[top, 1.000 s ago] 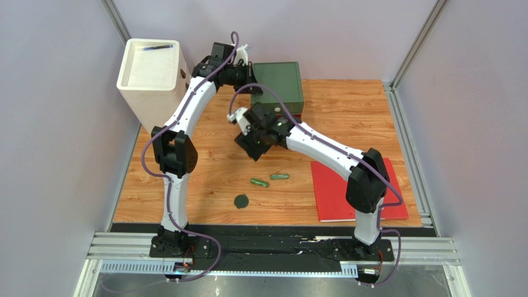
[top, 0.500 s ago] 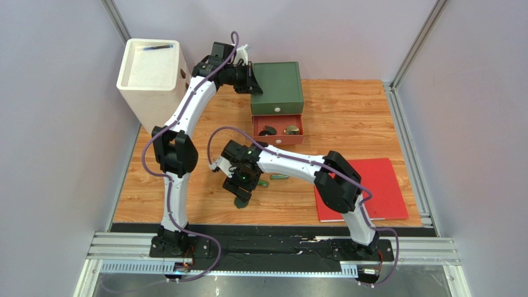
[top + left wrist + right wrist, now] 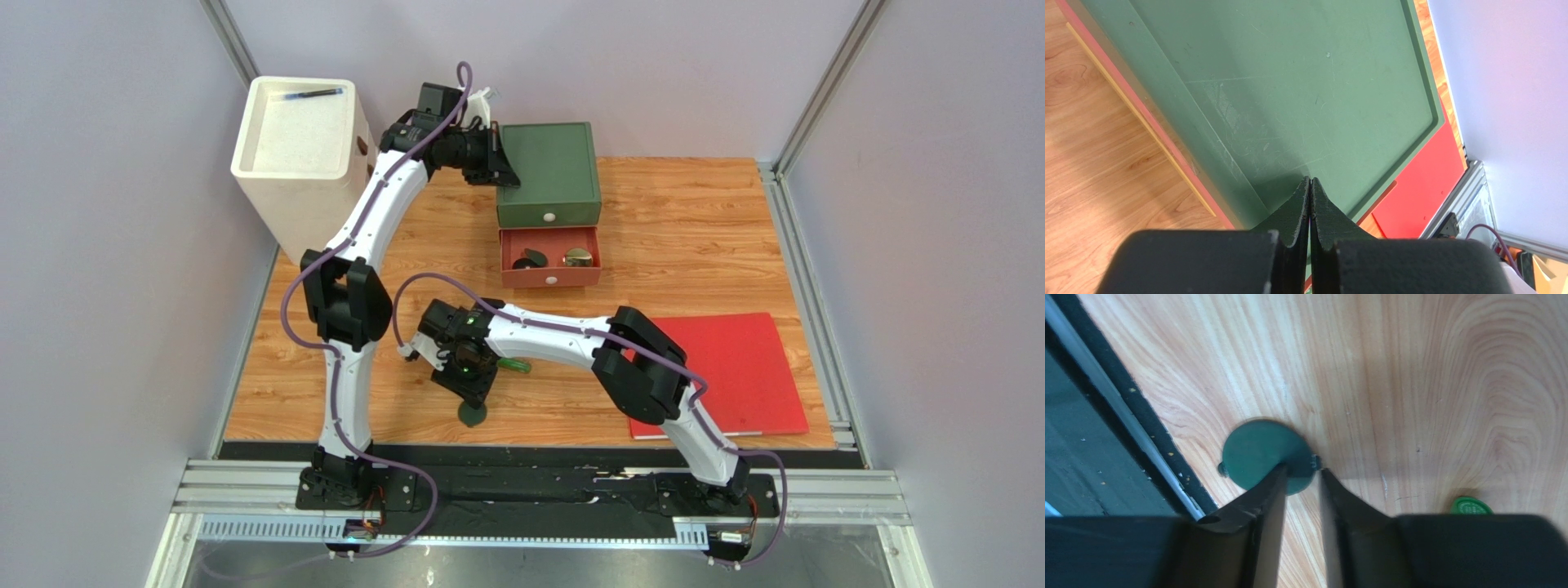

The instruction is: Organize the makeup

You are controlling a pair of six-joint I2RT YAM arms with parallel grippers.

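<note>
A dark green round compact lies flat near the table's front edge, with the tips of my right gripper just over it. In the right wrist view the gripper is open by a narrow gap and the compact's right edge shows between the tips. A slim green tube lies just right of the wrist, and its end shows in the wrist view. The open red drawer holds a black piece and a round jar. My left gripper is shut and empty over the green box.
The green box stands at the back centre above its drawer. A white bin with a black pen on top stands at the back left. A flat red book lies at the right. The black front rail runs close beside the compact.
My right arm has swung from beside the drawer down and left to the front of the table, over the compact. The left arm has not moved.
</note>
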